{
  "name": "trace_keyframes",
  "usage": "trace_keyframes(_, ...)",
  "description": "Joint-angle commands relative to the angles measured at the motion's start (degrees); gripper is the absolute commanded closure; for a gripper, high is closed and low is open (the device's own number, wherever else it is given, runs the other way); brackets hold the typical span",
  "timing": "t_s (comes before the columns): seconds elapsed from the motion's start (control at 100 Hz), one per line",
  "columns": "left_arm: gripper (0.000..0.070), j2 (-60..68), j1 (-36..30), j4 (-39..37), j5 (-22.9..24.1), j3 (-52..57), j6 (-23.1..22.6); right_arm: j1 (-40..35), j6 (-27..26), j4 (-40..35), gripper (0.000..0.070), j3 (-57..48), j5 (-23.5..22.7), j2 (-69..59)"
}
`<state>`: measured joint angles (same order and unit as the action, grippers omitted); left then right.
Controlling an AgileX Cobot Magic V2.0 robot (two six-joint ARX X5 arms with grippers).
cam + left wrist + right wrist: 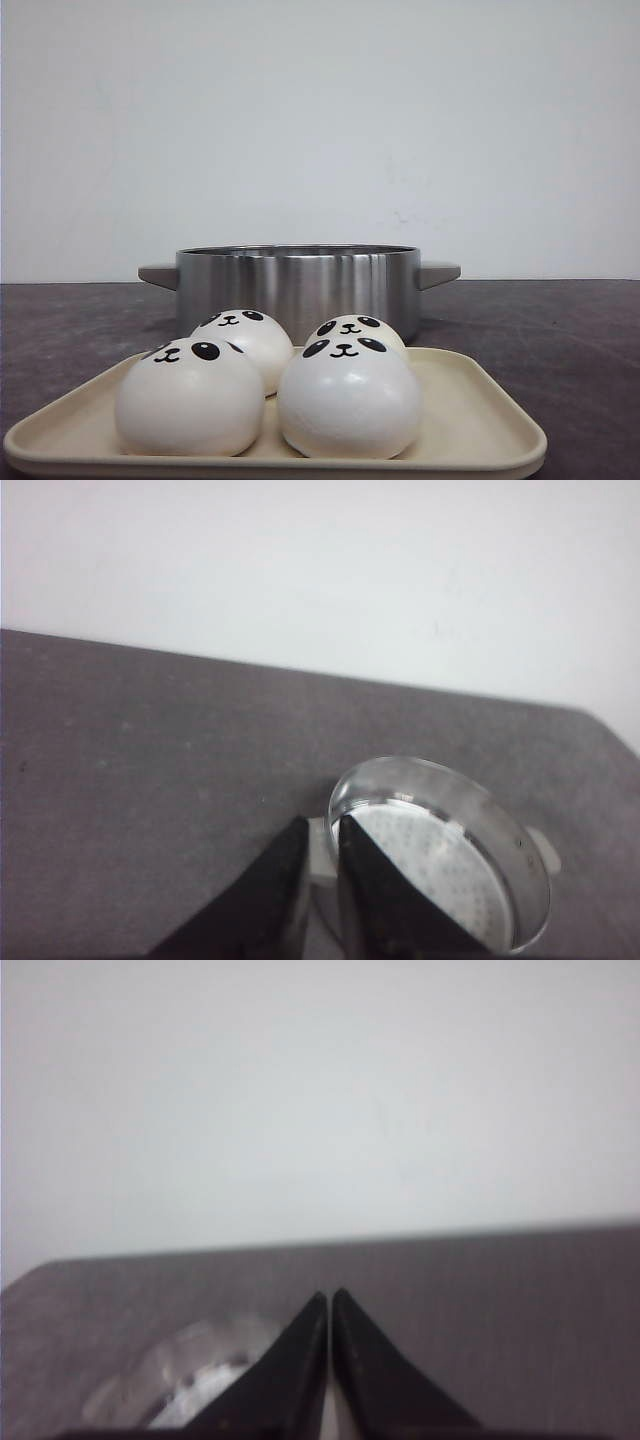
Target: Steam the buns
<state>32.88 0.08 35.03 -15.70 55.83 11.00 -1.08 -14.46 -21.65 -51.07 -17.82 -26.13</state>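
From the front we saw four buns (345,398) clustered on a cream tray (480,425) before the steel pot (297,280). Only the left wrist view revealed its perforated floor. The left gripper (322,827) stood slightly parted; the right gripper (329,1298) was closed, empty.

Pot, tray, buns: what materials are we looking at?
Pot: looks like brushed stainless steel, with vertical sheen streaks and a bright rim; the side handles look matte grey, maybe plastic.
Tray: cream, matte, with a soft rounded lip; probably plastic or silicone.
Buns: glossy white with printed black faces, likely foam or rubber replicas; can't confirm.
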Motion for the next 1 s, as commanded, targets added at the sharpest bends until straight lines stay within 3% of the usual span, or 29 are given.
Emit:
trace_keyframes(0.0,0.0661,0.63,-0.37,-0.35,-0.44,2.01,-2.4,0.02,1.84,0.63,0.0684,-3.02,-2.78,-1.66)
trace_keyframes(0.02,0.0628,0.72,-0.5,-0.83,-0.44,2.05,-2.38,0.02,1.81,0.66,0.0646,-3.72,-3.67,-2.21)
trace_keyframes(0.05,0.0538,0.81,-0.63,-1.27,-0.44,2.05,-2.38,0.02,1.49,0.68,0.0533,-4.61,-4.61,-2.97)
trace_keyframes(0.08,0.0405,0.81,-0.72,-1.4,-0.44,2.05,-2.38,0.02,0.79,0.7,0.0387,-5.33,-5.16,-3.74)
trace_keyframes(0.09,0.0329,0.83,-0.76,-1.4,-0.44,2.05,-2.36,0.02,0.42,0.72,0.0337,-5.53,-5.33,-3.98)
trace_keyframes(0.1,0.0306,0.85,-0.79,-1.38,-0.44,2.05,-2.36,0.02,0.0,0.7,0.0288,-5.7,-5.55,-4.24)
trace_keyframes(0.11,0.0234,0.9,-0.85,-1.31,-0.44,2.05,-2.36,0.02,-0.44,0.72,0.0241,-5.86,-5.88,-4.48)
trace_keyframes(0.15,0.0097,1.03,-1.07,-1.05,-0.44,2.03,-2.36,0.02,-2.23,0.81,0.0092,-6.27,-7.74,-5.35)
trace_keyframes(0.17,0.0043,1.03,-1.33,-0.7,-0.44,2.03,-2.36,0.02,-3.23,1.01,0.0047,-6.32,-9.01,-5.77)
trace_keyframes(0.21,0.0028,1.01,-1.84,-0.31,-0.44,2.03,-2.36,0.02,-5.11,1.51,0.0005,-6.29,-11.91,-6.56)
trace_keyframes(0.32,0.0028,0.83,-3.13,0.22,-0.44,2.03,-2.34,-0.77,-7.5,3.26,0.0,-6.29,-19.56,-9.49)
trace_keyframes(0.43,0.003,0.85,-4.79,0.17,-0.44,2.03,-2.36,-3.67,-8.0,5.11,0.0,-6.29,-19.32,-13.31)
trace_keyframes(0.56,0.0033,1.27,-6.38,0.39,-0.39,2.03,-2.38,-12.13,-5.4,4.52,0.0032,-6.29,-11.13,-18.8)
trace_keyframes(0.69,0.0033,1.64,-8.09,1.53,-0.17,2.01,-2.4,-26.12,-4.46,1.64,0.0034,-6.34,1.84,-25.64)
trace_keyframes(0.76,0.0033,1.77,-9.22,1.64,-0.17,1.97,-2.38,-33.92,-6.19,-1.27,0.0034,-6.6,9.53,-30.67)
trace_keyframes(0.82,0.0033,1.77,-10.12,1.6,-0.17,1.97,-2.4,-37.99,-9.18,-4.59,0.0041,-7.32,13.55,-34.86)
trace_keyframes(0.89,0.0033,1.77,-11.1,1.6,-0.17,1.97,-2.38,-40.41,-12.74,-9.97,0.0082,-9.35,14.47,-40.74)
trace_keyframes(0.99,0.0033,1.77,-12.31,1.6,-0.17,1.97,-2.4,-41.42,-13.79,-16.74,0.0088,-13.09,11.93,-49.16)
